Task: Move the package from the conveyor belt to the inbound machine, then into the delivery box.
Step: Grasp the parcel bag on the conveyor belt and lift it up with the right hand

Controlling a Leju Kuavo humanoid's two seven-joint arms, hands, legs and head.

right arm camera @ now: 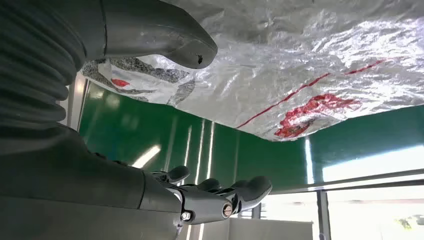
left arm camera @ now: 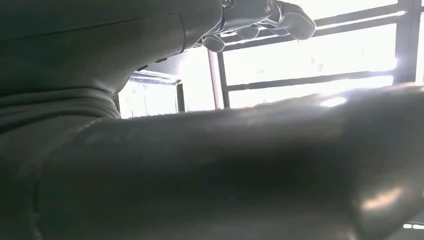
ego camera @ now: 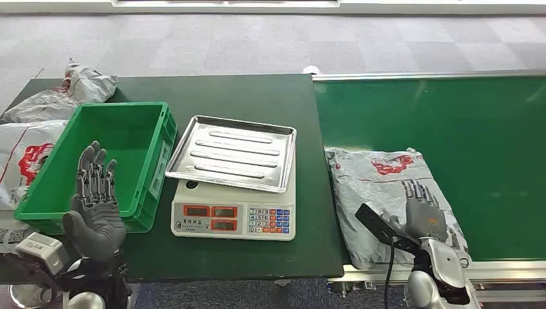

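Note:
The package (ego camera: 380, 187), a crinkled grey plastic bag with red print, lies on the green conveyor belt (ego camera: 463, 129) near its front left corner. My right hand (ego camera: 423, 209) hangs over the bag's near right part, palm down. In the right wrist view its thumb (right arm camera: 165, 35) and fingers (right arm camera: 220, 195) stand apart, with the package (right arm camera: 300, 60) beyond them and nothing gripped. The inbound machine (ego camera: 235, 219), a white scale with a steel tray (ego camera: 235, 151), sits at the table's middle. Left of it stands the green delivery box (ego camera: 161, 148). My left hand (ego camera: 96, 199) is raised beside the box, fingers spread and holding nothing.
Grey parcel bags (ego camera: 71, 90) lie at the dark green table's (ego camera: 257, 96) far left, and another bag (ego camera: 26, 154) sits beside the box. The belt's steel frame (ego camera: 418, 76) runs along its far side. Bright windows (left arm camera: 310, 65) show behind my left hand.

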